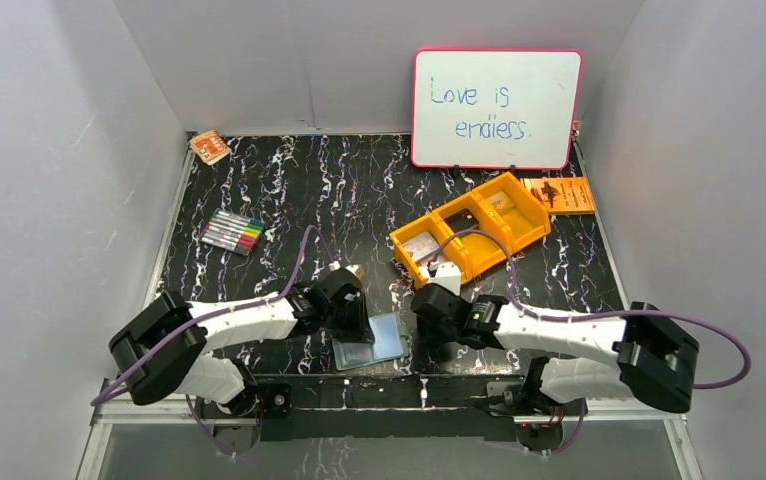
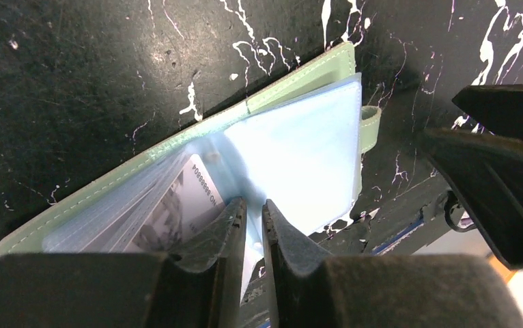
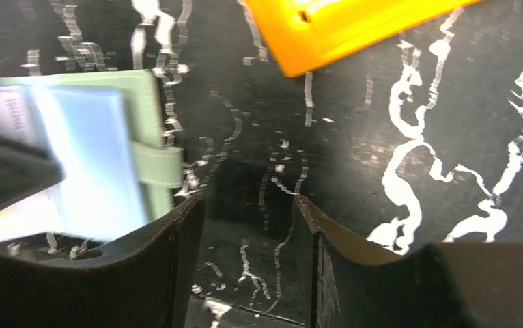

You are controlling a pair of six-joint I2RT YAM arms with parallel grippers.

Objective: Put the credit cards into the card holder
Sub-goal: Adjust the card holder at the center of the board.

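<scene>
The sage-green card holder (image 1: 384, 340) lies open on the black table near the front edge, its pale blue pocket sleeves (image 2: 300, 154) fanned up. A grey-white credit card (image 2: 185, 205) sits inside one sleeve. My left gripper (image 2: 253, 208) is shut on a thin sleeve page, which runs between the fingertips. In the top view the left gripper (image 1: 351, 322) is over the holder's left half. My right gripper (image 3: 248, 205) stands open just right of the holder's snap strap (image 3: 158, 166), with bare table between its fingers. Pale cards lie in the tray's near compartment (image 1: 420, 246).
An orange compartment tray (image 1: 534, 225) stands right of centre, close behind the right gripper. A whiteboard (image 1: 496, 108) leans on the back wall, with an orange booklet (image 1: 559, 194) beside it. Coloured markers (image 1: 231, 232) lie at the left and a small orange packet (image 1: 209, 146) at the back left.
</scene>
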